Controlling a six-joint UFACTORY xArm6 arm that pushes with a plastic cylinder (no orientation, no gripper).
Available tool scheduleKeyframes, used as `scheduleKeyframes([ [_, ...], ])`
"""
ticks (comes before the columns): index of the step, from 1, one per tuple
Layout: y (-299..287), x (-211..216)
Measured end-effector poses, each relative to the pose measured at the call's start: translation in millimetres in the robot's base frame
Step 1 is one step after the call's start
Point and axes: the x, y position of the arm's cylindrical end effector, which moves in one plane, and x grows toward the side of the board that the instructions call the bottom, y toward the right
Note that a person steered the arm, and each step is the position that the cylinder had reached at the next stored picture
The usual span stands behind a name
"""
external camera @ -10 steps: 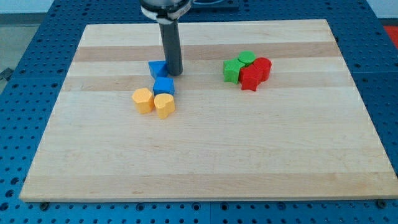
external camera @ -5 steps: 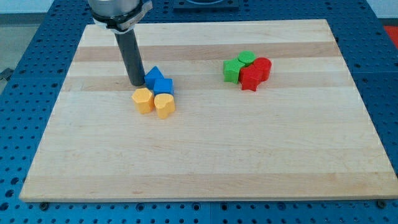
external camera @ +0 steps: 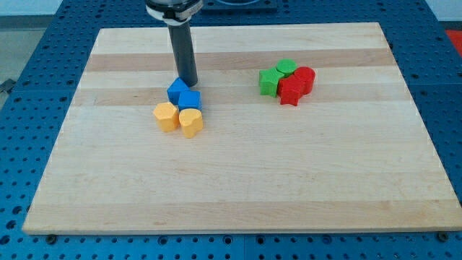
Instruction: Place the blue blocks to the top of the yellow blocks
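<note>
Two blue blocks sit together left of the board's middle: a blue triangular block (external camera: 175,90) and a blue cube (external camera: 190,100) just right and below it. Directly below them lie a yellow hexagonal block (external camera: 166,115) and a yellow heart-shaped block (external camera: 191,122), side by side and touching. The blue cube touches the top of the yellow heart block. My tip (external camera: 189,82) stands just above the blue pair, at the upper right edge of the blue triangular block, close to it or touching.
A cluster of two green blocks (external camera: 277,75) and two red blocks (external camera: 297,84) sits on the wooden board (external camera: 238,188) at the view's upper right. Blue perforated table surrounds the board.
My tip swung from the right of the blue triangular block to its left, then back up above the blue pair. The triangular block slid down against the blue cube.
</note>
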Motion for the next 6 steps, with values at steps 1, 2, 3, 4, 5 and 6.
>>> scheduleKeyframes([
  [1,-8,11],
  [2,-8,11],
  [3,-10,11],
  [4,-12,14],
  [5,-12,23],
  [6,-12,31],
])
